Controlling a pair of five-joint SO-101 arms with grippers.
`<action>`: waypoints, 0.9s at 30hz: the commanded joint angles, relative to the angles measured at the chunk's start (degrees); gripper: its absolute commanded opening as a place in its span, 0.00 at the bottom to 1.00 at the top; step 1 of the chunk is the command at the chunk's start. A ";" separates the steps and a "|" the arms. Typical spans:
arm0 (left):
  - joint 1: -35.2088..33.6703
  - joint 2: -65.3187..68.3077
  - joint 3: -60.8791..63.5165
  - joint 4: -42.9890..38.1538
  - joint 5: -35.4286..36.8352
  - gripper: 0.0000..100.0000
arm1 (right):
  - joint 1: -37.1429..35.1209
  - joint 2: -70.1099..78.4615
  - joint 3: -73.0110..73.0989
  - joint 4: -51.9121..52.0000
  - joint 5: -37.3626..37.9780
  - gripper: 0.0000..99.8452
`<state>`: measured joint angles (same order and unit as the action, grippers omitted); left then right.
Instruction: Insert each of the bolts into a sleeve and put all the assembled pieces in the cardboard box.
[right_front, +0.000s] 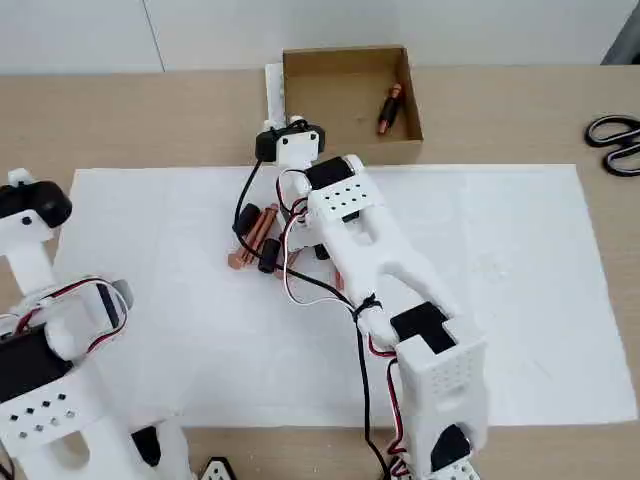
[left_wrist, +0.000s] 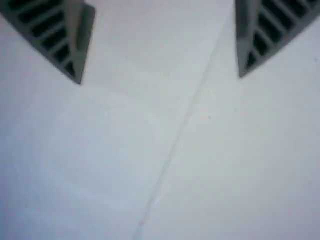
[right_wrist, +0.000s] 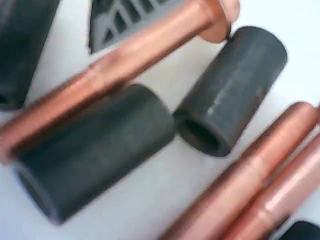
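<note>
Right wrist view, bolts (right_wrist: 135, 50) and sleeves (right_wrist: 230, 90) cut off at edges

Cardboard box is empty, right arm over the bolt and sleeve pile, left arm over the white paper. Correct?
Not quite. The cardboard box isn't empty: the high view shows one bolt in its sleeve lying inside. The rest stands: right arm over the bolt and sleeve pile, left arm over the white paper.

No readable text, label, number or sign anywhere.
</note>
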<state>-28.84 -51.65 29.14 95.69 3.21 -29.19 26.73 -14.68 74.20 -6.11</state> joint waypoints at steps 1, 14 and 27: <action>0.35 -0.70 -0.13 -1.41 -0.09 0.19 | -0.22 -0.22 -2.64 -1.01 0.26 0.18; 0.35 -0.70 -0.13 -1.41 -0.09 0.19 | -0.22 -0.13 -2.37 -2.24 0.26 0.09; 0.35 -0.70 -0.04 -1.41 -0.09 0.19 | 0.13 6.99 -2.64 -3.12 -0.09 0.04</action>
<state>-28.84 -51.65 29.23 95.52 3.21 -29.27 31.56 -17.58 71.65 -6.11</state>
